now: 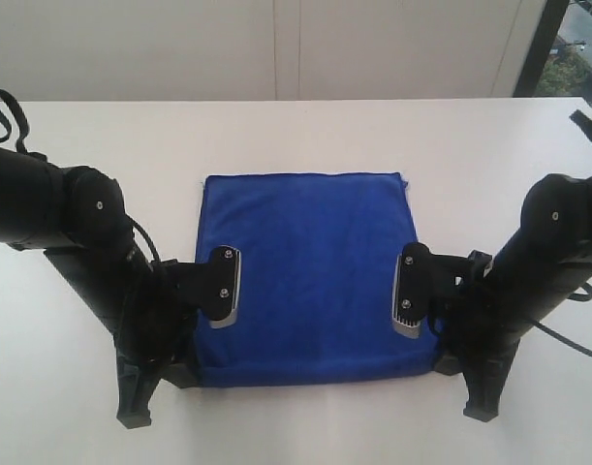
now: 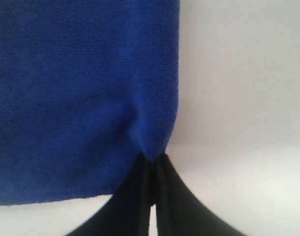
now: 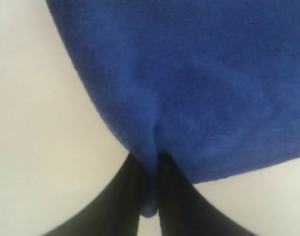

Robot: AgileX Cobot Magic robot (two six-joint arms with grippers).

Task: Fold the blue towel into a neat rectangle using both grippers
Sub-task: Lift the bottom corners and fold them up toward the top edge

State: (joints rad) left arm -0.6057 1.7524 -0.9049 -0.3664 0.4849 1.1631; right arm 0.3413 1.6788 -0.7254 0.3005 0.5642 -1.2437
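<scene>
We find the blue towel (image 1: 310, 262) flat on the table (image 1: 296, 126). Left gripper (image 2: 153, 164): jaws closed, nipping one near corner. Right gripper (image 3: 150, 172): pinching the other. Likely reason: the near edge lifts evenly for folding.

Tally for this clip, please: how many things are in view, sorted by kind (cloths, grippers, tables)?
Cloths: 1, the blue towel
Grippers: 2, the left gripper and the right gripper, each pinching the towel's edge
Tables: 1, the white table
Total: 4
</scene>
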